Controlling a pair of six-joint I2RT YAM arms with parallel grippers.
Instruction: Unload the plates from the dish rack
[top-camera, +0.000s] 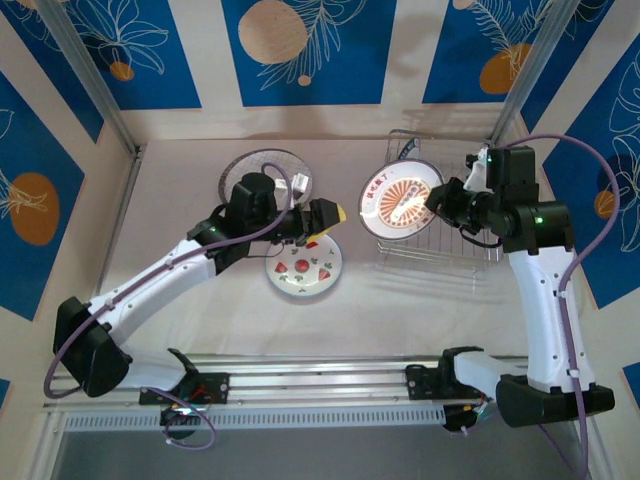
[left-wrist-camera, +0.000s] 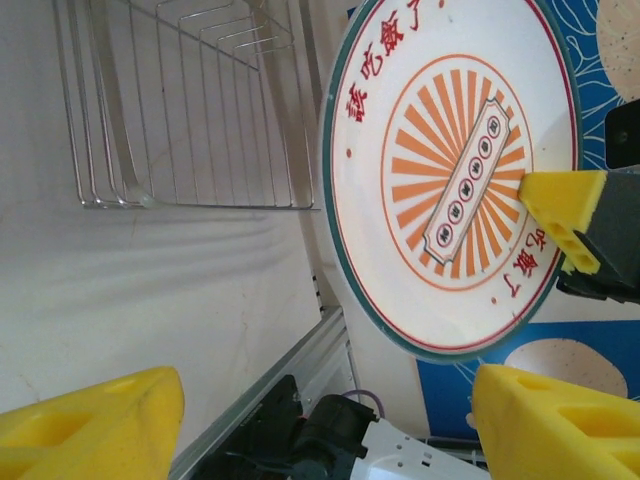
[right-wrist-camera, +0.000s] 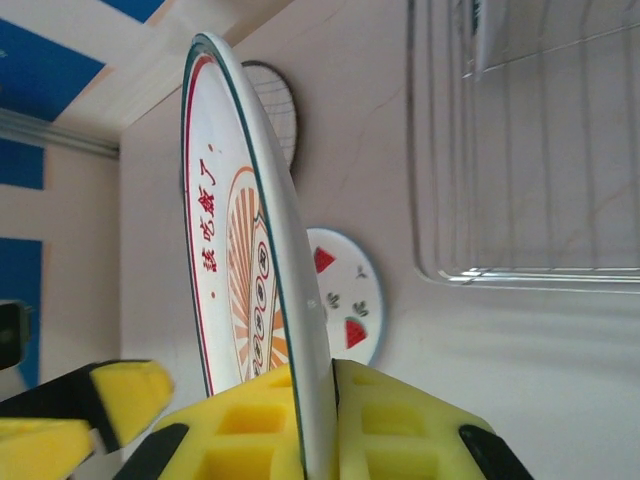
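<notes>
A round white plate (top-camera: 398, 199) with red lettering on its rim and an orange sunburst stands on edge above the left end of the silver wire dish rack (top-camera: 452, 242). My right gripper (top-camera: 433, 201) is shut on the plate's right rim, and in the right wrist view the plate (right-wrist-camera: 225, 250) sits pinched between the yellow pads (right-wrist-camera: 400, 425). My left gripper (top-camera: 334, 217) is open just left of the plate with nothing between its fingers. From the left wrist the plate (left-wrist-camera: 450, 170) faces me beyond the gripper (left-wrist-camera: 325, 430). The rack (left-wrist-camera: 180, 100) holds another plate at its back left.
A white plate with watermelon marks (top-camera: 303, 268) lies flat under the left wrist. A grey crosshatched plate (top-camera: 268, 172) lies behind the left arm. Both also appear in the right wrist view, the watermelon plate (right-wrist-camera: 345, 295) and the crosshatched plate (right-wrist-camera: 277, 110). An aluminium rail (top-camera: 320, 380) runs along the near edge.
</notes>
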